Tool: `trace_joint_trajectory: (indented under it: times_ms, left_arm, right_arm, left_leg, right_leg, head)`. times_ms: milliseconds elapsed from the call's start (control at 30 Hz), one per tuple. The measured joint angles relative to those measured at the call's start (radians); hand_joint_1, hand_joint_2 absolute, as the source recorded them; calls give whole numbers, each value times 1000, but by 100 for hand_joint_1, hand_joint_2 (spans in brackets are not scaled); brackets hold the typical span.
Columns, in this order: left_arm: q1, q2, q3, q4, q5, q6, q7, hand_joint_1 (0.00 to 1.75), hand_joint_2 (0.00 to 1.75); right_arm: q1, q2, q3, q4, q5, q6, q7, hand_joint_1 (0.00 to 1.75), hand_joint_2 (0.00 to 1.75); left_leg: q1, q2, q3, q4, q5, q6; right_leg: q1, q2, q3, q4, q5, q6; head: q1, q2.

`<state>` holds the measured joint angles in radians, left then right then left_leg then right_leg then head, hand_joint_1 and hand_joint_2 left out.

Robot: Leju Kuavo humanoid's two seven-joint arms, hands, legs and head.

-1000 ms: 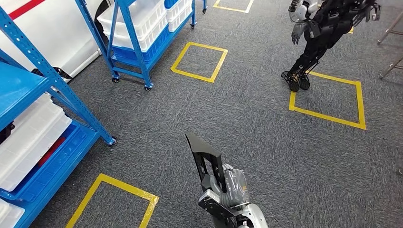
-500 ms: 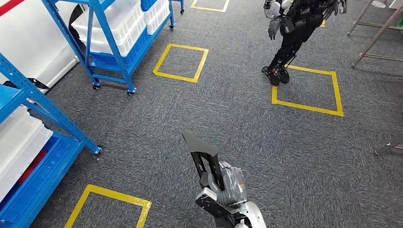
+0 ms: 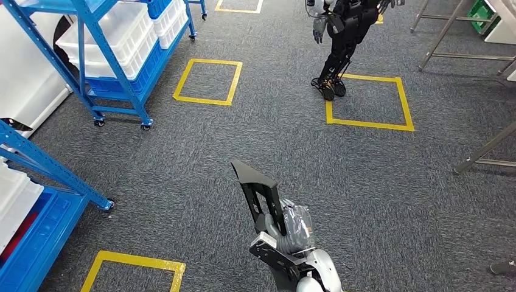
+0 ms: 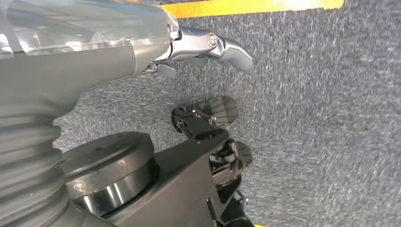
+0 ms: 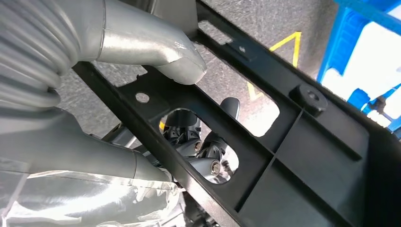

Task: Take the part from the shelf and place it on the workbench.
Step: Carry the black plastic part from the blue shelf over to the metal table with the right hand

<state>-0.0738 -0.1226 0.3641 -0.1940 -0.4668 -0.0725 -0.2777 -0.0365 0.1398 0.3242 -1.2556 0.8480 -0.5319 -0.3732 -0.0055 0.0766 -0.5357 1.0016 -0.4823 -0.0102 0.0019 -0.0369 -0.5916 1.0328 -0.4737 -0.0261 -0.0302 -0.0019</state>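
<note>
The part [image 3: 258,191] is a flat black plastic bracket with cut-out openings, standing upright over the grey carpet in the lower middle of the head view. My right hand [image 3: 295,234] grips its lower end. In the right wrist view the bracket [image 5: 293,156] runs across the picture, and the hand's thumb [image 5: 156,52] presses on its frame. My left hand [image 4: 198,47] hangs over the carpet and holds nothing, its fingers apart.
A blue wheeled shelf [image 3: 115,42] with white bins stands at the back left; another blue shelf [image 3: 36,164] is near left. Yellow floor squares [image 3: 207,82] mark the carpet. A black humanoid robot [image 3: 341,36] stands ahead. Metal table legs [image 3: 450,36] rise at the right.
The whole scene has slid left as the camera turned right. The black part stays gripped in my right hand, in the same pose.
</note>
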Motion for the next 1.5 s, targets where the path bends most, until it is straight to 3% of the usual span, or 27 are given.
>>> trace_joint_trajectory:
  times_ms: [67,167,200,233,267,333,400,433,500,567,633,700,733,767,800,867,933,1033,1100,1200,1233,1267,1300,1333,1400,1433,1500]
  left_arm:
    - [-1,0,3,0,-1,0,3,0,175]
    - [2,0,7,0,-2,1,6,0,175]
    - [3,0,9,0,-2,1,8,0,175]
    - [4,0,10,0,-3,1,9,0,175]
    - [4,0,11,0,-4,1,11,0,175]
    - [4,0,11,0,-6,2,14,0,175]
    - [3,0,12,0,-8,2,16,0,175]
    - [2,0,12,0,-10,2,17,0,175]
    - [0,0,12,0,-12,2,21,0,175]
    - [-2,-1,12,0,-16,2,24,0,175]
    - [-2,-1,12,0,-19,3,25,0,175]
    - [0,-1,12,0,-20,2,25,0,175]
    - [1,-1,12,0,-21,2,25,0,175]
    - [1,-1,12,0,-21,2,25,0,175]
    - [1,-2,12,0,-22,2,25,0,175]
    - [1,-3,12,0,-26,1,25,0,175]
    - [0,-3,12,0,-29,1,25,0,175]
    - [-2,-3,12,0,-31,1,29,0,175]
    - [-3,-3,12,0,-35,-1,33,0,175]
    - [-1,-3,12,0,-39,-4,41,0,175]
    - [0,-3,12,0,-40,-6,44,0,175]
    - [1,-3,12,0,-40,-8,47,0,175]
    - [1,-3,12,0,-40,-11,50,0,175]
    - [1,-3,12,0,-40,-14,53,0,175]
    - [0,-3,12,0,-40,-19,58,0,175]
    - [-1,-2,12,0,-41,-21,59,0,175]
    - [-2,-2,12,0,-42,-23,64,0,175]
  right_arm:
    - [-1,2,-2,0,0,2,-2,175,175]
    - [-2,6,-5,0,0,3,-4,175,175]
    - [-1,7,-7,0,0,3,-4,175,175]
    - [0,7,-8,0,-1,3,-5,175,175]
    - [0,7,-10,0,-2,2,-6,175,175]
    - [0,7,-13,1,-6,1,-10,175,175]
    - [-1,7,-15,1,-11,-1,-15,175,175]
    - [-1,7,-16,2,-13,-2,-16,175,175]
    - [0,7,-18,3,-18,-5,-20,175,175]
    - [1,7,-21,4,-23,-8,-24,175,175]
    - [0,6,-23,5,-26,-11,-27,175,175]
    - [0,6,-23,7,-27,-12,-28,175,175]
    - [1,5,-23,9,-27,-12,-28,175,175]
    - [2,5,-23,10,-28,-12,-28,175,175]
    - [3,4,-23,11,-29,-12,-28,175,175]
    - [2,4,-24,12,-31,-13,-28,175,175]
    - [2,4,-25,11,-34,-16,-30,175,175]
    - [6,4,-25,11,-37,-19,-32,175,175]
    - [8,4,-25,11,-39,-22,-34,175,175]
    - [13,3,-26,11,-45,-28,-37,175,175]
    - [16,2,-27,11,-47,-30,-38,175,175]
    - [20,1,-28,11,-49,-32,-39,175,175]
    - [23,-1,-29,11,-52,-33,-40,175,175]
    - [25,-1,-29,11,-54,-33,-41,175,175]
    - [26,-2,-30,11,-57,-35,-42,175,175]
    - [26,-2,-30,11,-58,-37,-43,175,175]
    - [28,-4,-31,11,-59,-40,-43,175,175]
  left_leg:
    - [4,-17,-10,28,-24,-11]
    - [9,-59,-86,203,-117,-21]
    - [9,-63,-115,262,-137,-22]
    - [9,-66,-130,292,-138,-21]
    - [9,-67,-127,279,-117,-19]
    - [9,-87,-74,155,-40,-10]
    - [8,-120,-24,38,6,-1]
    - [7,-131,-14,13,10,2]
    - [6,-125,-12,1,9,8]
    - [9,-108,-9,-12,19,20]
    - [10,-90,-6,-23,26,29]
    - [7,-71,-7,-23,26,33]
    - [7,-61,-8,-22,26,33]
    - [7,-52,-8,-20,25,32]
    - [8,-44,-8,-18,23,31]
    - [8,-31,-9,-9,16,23]
    - [6,-21,-10,1,7,12]
    - [7,-10,-9,4,2,-6]
    - [12,-30,-21,37,-26,-18]
    - [15,-64,-98,215,-119,-26]
    - [15,-66,-122,269,-136,-27]
    - [15,-67,-133,290,-133,-26]
    - [15,-68,-126,272,-111,-24]
    - [15,-73,-101,216,-74,-20]
    - [16,-106,-40,79,-12,-12]
    - [15,-123,-20,34,1,-9]
    - [12,-137,-10,6,2,-4]
  right_leg:
    - [-3,15,-1,-4,5,-11]
    - [-5,38,-2,-5,8,-20]
    - [-4,47,-2,-5,8,-21]
    - [-3,57,-2,-4,8,-21]
    - [-3,67,0,-4,8,-21]
    - [-3,86,3,-4,8,-20]
    - [-3,103,0,-2,9,-14]
    - [-4,110,-4,-1,12,-9]
    - [-6,124,-11,-4,18,4]
    - [-4,108,-20,11,5,14]
    - [-3,70,-56,90,-46,19]
    - [-7,50,-115,218,-104,26]
    - [-10,47,-135,263,-117,29]
    - [-13,45,-139,273,-110,32]
    - [-16,41,-124,245,-88,35]
    - [-17,16,-51,108,-29,37]
    - [-13,0,-3,12,-3,28]
    - [-8,17,-3,0,-1,10]
    - [-11,29,-2,-5,4,-2]
    - [-11,48,-2,-7,7,-12]
    - [-10,56,-2,-7,7,-13]
    - [-9,64,-2,-6,7,-13]
    - [-8,73,-1,-6,7,-13]
    - [-8,82,0,-5,7,-13]
    - [-7,100,0,-3,7,-9]
    - [-8,108,-3,-2,9,-4]
    - [-11,122,-11,-3,15,9]
  head:
    - [0,0]
    - [0,0]
    - [0,0]
    - [0,0]
    - [0,0]
    - [0,0]
    - [0,0]
    - [0,0]
    - [0,0]
    - [0,0]
    - [0,0]
    - [0,0]
    - [0,0]
    - [0,0]
    - [0,0]
    - [0,0]
    - [0,0]
    - [0,0]
    - [0,0]
    - [0,0]
    - [0,0]
    - [0,0]
    - [0,0]
    - [0,0]
    - [0,0]
    - [0,0]
    - [0,0]
